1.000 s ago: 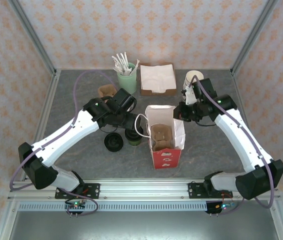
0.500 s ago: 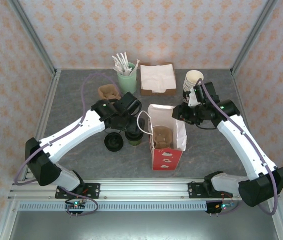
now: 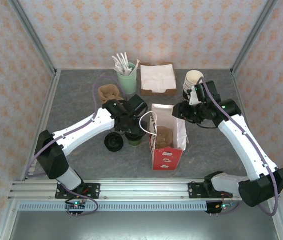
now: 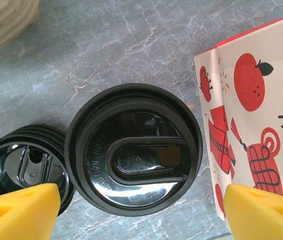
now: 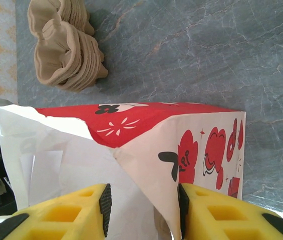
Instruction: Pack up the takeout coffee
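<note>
Standing wide apart, the left arm's jaws flank the takeout coffee (image 4: 133,162), lidded and upright on the table (image 4: 131,40) just beside the red-and-white bag (image 5: 201,135). The right arm's jaws straddle the bag's rim, parted, not clamping. Lidding looks done; bagging is left.

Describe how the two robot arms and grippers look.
The left arm and right arm are white shells with black joints, each trailed by a lilac cable. The left gripper and right gripper have blocky yellow fingers; the right's carry black inner pads.
</note>
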Motion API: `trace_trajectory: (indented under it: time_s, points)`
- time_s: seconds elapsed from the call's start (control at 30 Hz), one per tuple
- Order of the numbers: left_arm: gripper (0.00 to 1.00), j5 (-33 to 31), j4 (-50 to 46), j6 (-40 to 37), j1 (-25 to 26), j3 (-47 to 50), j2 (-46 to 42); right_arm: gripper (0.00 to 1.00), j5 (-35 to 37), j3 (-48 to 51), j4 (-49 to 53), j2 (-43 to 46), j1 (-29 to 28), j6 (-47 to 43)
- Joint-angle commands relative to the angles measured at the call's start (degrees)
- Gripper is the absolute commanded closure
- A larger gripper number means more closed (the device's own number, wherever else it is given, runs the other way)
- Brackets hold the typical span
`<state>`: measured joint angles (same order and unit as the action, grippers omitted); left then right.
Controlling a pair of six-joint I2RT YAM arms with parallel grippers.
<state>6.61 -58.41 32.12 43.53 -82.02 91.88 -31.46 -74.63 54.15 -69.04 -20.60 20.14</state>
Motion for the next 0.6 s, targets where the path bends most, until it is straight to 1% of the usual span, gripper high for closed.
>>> trace_trajectory:
  time_s: [0.0,0.17,0.57]
  points:
    - [0.14,0.74,0.91,0.53,0.35,0.23,0.79,0.59,0.81,-1.83,1.46,0.31,-0.18,-0.87]
    - [0.14,1.57,1.03,0.00,0.38,0.46,2.06,0.59,0.88,-1.88,1.88,0.22,-0.23,-0.99]
    - [0.16,0.09,-0.05,-0.04,0.36,1.34,3.04,0.59,1.14,-2.41,2.42,0.05,-0.22,-1.30]
